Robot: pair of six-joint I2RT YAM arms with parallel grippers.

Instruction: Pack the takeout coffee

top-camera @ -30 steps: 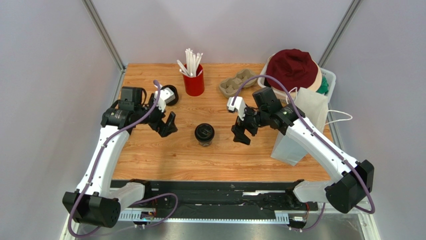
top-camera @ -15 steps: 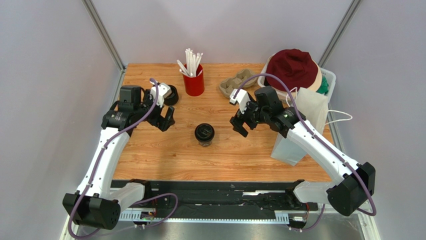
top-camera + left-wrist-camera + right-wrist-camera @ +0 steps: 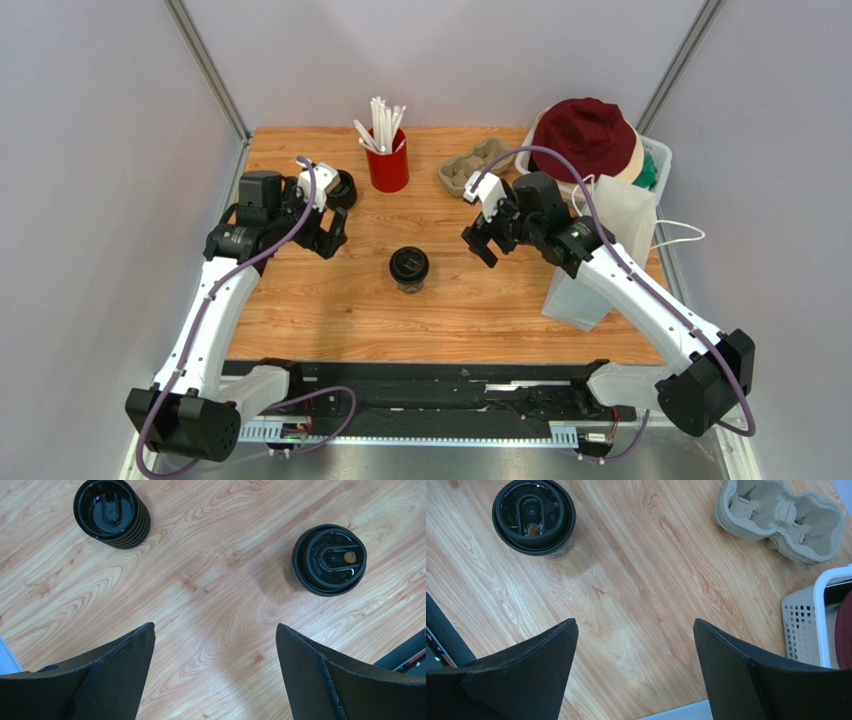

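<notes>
The takeout coffee [image 3: 408, 268], a small clear plastic cup under a black lid, stands upright mid-table between my two arms. It shows at the upper right of the left wrist view [image 3: 329, 560] and at the upper left of the right wrist view [image 3: 533, 517]. My left gripper [image 3: 331, 236] hovers open to the cup's left, with only bare wood between its fingers [image 3: 214, 626]. My right gripper [image 3: 480, 241] hovers open to the cup's right, also empty [image 3: 635, 621]. Neither gripper touches the cup.
A squat stack of black lids [image 3: 340, 190] sits behind the left gripper. A red cup of white straws [image 3: 387, 162] and a cardboard cup carrier [image 3: 476, 166] stand at the back. A white basket [image 3: 655, 152] holding hats and a white paper bag [image 3: 600, 262] are on the right.
Both grippers have drawn back from the cup, moving toward the far side of the table. Both stayed open. The cup has not moved.
</notes>
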